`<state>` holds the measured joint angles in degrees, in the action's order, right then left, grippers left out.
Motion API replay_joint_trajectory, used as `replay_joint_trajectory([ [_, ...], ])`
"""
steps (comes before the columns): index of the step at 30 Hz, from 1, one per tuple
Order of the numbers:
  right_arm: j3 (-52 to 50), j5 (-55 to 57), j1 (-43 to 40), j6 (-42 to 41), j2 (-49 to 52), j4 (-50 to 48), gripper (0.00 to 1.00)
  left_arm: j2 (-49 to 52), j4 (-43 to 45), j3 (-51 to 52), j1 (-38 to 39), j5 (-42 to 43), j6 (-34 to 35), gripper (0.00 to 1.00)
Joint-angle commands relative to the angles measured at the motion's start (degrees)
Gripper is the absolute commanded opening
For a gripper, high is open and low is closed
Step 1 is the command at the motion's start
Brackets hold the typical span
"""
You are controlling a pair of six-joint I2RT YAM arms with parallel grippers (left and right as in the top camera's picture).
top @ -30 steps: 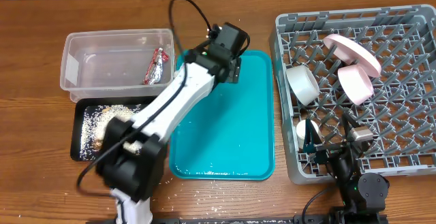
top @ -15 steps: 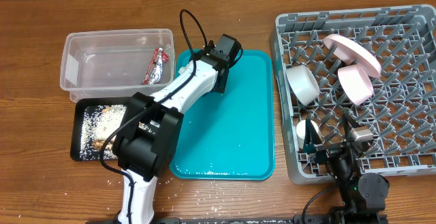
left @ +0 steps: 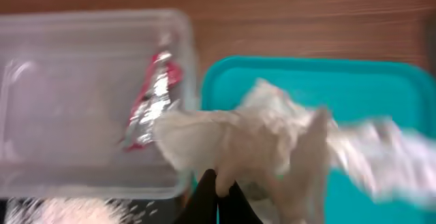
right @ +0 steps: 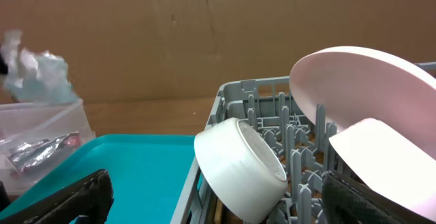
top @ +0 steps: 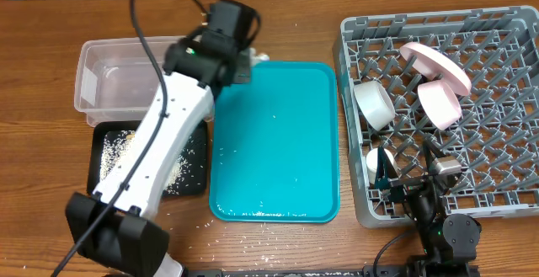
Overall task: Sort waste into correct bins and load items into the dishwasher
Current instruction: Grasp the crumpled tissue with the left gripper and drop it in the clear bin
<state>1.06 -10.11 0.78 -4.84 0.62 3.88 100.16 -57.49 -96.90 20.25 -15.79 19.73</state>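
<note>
Over the right wall of the clear plastic tub (top: 109, 79), beside the far-left corner of the teal serving tray (top: 278, 151): left gripper (left: 219, 183), dark fingers pinched together on the crumpled white paper napkin (left: 272, 146), a soft, creased, ragged wad hanging above the tub wall and the tray edge. Half a second before, this gripper stood over the tray's far-left part; it has since moved left and toward the table's far edge, and its white arm now lies across the black tray (top: 99, 184) and the tub. Tub: transparent, deep, rectangular, with rounded corners. It holds the snack wrapper (left: 153, 101), red and silver, glossy and crinkled, near the right wall. Black tray: shallow, rectangular, toward the table's near-left corner, strewn with white, granular rice-like crumbs (top: 114, 146). Wooden table (top: 50, 33): more specks along the teal tray's near edge. Teal tray: smooth, glossy, with rounded corners. Dish rack (top: 505, 20): grey plastic, square, lattice floor, upright pegs, at the table's right edge, contents unchanged. These are the round plate (top: 434, 65) on edge, the pale pink bowl (top: 440, 104), the white bowl (top: 375, 104) tipped on its side, and the small white cup (top: 377, 163). Right gripper (right: 214, 197): fingers spread wide, holding nothing, at the rack's near edge, unmoved.
</note>
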Motion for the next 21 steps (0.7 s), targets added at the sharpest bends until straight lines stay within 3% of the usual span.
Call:
replay_joint_trajectory([
  [1,-0.6,-0.1,-0.2,0.2,-0.5,-0.4,1.0,1.0,-0.1,0.4,-8.0,-2.1,3.1,0.04],
  [2,-0.6,-0.1,-0.2,0.2,-0.5,-0.4,1.0,1.1,0.3,0.6,-10.0,-0.3,3.0,0.04],
  [3,-0.6,-0.1,-0.2,0.2,-0.5,-0.4,1.0,1.2,0.4,0.7,-11.3,2.3,2.3,0.41],
  [4,-0.6,-0.1,-0.2,0.2,-0.5,-0.4,1.0,1.5,0.3,0.8,-12.7,6.1,0.8,0.71],
  [6,-0.6,-0.1,-0.2,0.2,-0.5,-0.4,1.0,1.6,-0.5,0.7,-13.4,10.3,-3.3,0.86],
  [8,-0.6,-0.1,-0.2,0.2,-0.5,-0.4,1.0,0.8,-3.1,0.3,-13.1,10.0,-6.0,0.87],
  [11,-0.6,-0.1,-0.2,0.2,-0.5,-0.4,1.0,-1.4,-6.1,-0.2,-12.7,9.3,-4.8,0.84],
  [14,-0.6,-0.1,-0.2,0.2,-0.5,-0.4,1.0,-10.8,-12.6,-0.3,-12.7,9.4,-0.6,0.82],
  [20,-0.6,-0.1,-0.2,0.2,-0.5,-0.4,1.0,-30.7,-29.4,-0.3,-12.7,6.2,0.0,0.79],
  [21,-0.6,-0.1,-0.2,0.2,-0.5,-0.4,1.0,-33.2,-31.7,-0.3,-12.7,6.5,0.6,1.0],
])
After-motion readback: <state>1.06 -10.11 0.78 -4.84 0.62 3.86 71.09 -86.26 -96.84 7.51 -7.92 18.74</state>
